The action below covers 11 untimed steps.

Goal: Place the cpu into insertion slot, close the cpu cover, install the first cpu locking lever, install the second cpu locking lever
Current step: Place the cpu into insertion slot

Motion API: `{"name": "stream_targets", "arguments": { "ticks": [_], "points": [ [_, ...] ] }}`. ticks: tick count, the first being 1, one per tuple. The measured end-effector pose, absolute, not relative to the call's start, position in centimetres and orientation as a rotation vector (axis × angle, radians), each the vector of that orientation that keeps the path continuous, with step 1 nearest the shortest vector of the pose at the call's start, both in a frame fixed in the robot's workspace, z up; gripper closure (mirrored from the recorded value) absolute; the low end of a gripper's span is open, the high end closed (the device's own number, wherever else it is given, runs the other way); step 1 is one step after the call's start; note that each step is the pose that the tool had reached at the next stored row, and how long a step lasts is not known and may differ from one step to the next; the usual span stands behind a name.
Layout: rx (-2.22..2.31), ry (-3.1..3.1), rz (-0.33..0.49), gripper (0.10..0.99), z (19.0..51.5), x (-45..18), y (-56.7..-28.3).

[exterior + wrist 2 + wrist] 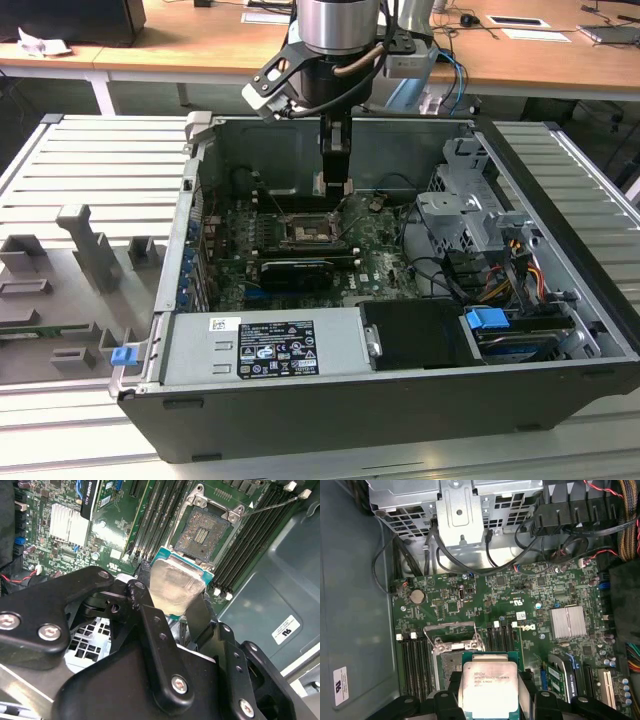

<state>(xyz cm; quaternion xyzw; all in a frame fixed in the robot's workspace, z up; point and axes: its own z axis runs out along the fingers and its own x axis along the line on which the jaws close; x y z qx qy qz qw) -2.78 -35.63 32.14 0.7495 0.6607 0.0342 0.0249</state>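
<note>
The arm ends in a smooth silver-grey metal cylinder, ringed below by a black collar. Under it sits a chunky black housing, with a rounded black bracket jutting toward the exterior view's left and a tan cable looping across its front. The gripper is matte black throughout. In the second wrist view its broad, round-cornered link plates overlap like hinges, pinned with silver socket-head screws, and taper into two slim, flat black fingers.
</note>
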Motion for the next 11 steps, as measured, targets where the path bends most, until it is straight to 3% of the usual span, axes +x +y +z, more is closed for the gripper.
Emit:
{"name": "stream_targets", "arguments": {
  "ticks": [11],
  "points": [
    [2.303,2.062,0.107,0.557,31.25,-2.94,-35.62]
  ]
}}
